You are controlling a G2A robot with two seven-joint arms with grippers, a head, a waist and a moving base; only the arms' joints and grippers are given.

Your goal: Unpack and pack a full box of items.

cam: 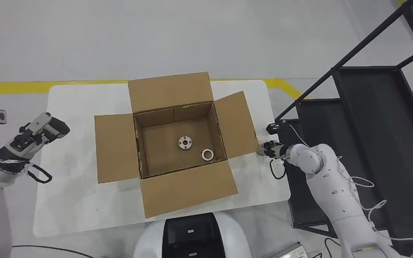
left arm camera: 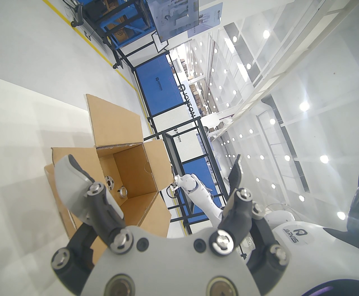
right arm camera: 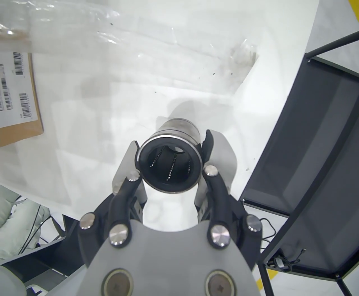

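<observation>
We log the right gripper (right arm camera: pixel 172 143) clamped on the bearing (right arm camera: pixel 179 126), long axis along its fingers, just right of the box (cam: pixel 235 126); left gripper (left arm camera: pixel 151 164) gapes empty, farther off.

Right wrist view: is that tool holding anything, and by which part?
The right tool clamps a metal bearing sleeve from both sides across its round outer wall, near one open end.

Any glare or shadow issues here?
Left wrist view: ceiling lights glare bright. Right wrist view: metal cylinder casts a soft shadow on the table; plastic film glints. Top view: even light, box interior shaded.
</observation>
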